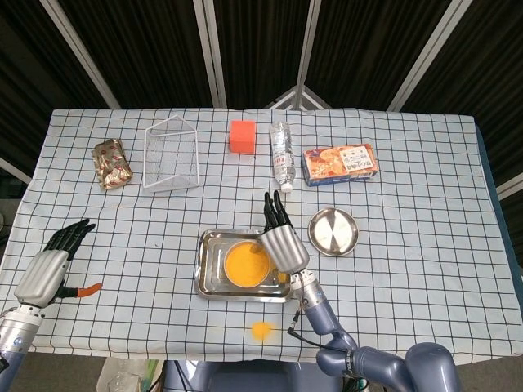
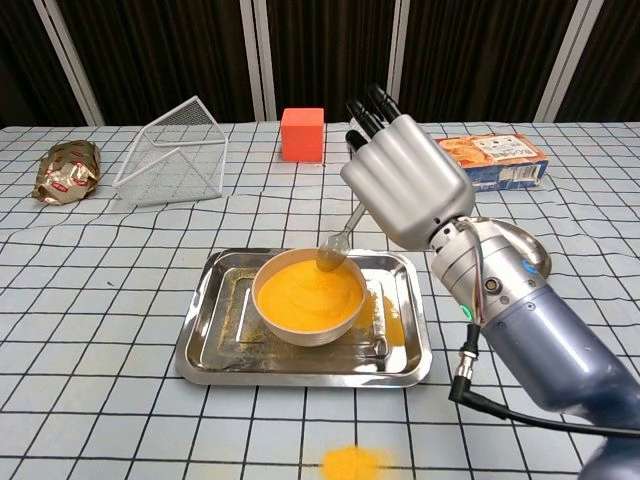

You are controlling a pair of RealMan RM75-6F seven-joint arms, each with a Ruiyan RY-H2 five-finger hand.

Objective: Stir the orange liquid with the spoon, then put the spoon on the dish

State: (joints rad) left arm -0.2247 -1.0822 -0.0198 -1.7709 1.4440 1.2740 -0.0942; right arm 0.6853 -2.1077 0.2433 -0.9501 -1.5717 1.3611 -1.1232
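A white bowl of orange liquid [image 2: 308,297] [image 1: 246,263] sits in a steel tray [image 2: 219,352] [image 1: 210,280]. My right hand [image 2: 405,180] [image 1: 281,242] holds a metal spoon [image 2: 336,246] by its handle, the spoon's bowl at the far rim of the white bowl, at the liquid's surface. The round steel dish [image 1: 333,231] [image 2: 520,245] lies right of the tray, mostly hidden behind my right forearm in the chest view. My left hand [image 1: 47,266] rests open near the table's left front edge, holding nothing.
A wire basket [image 1: 172,154], red cube [image 1: 243,135], plastic bottle [image 1: 282,155], snack box [image 1: 340,164] and foil packet [image 1: 113,163] line the back. Orange spill [image 1: 261,330] lies in front of the tray. The thumb of my left hand is orange-tipped.
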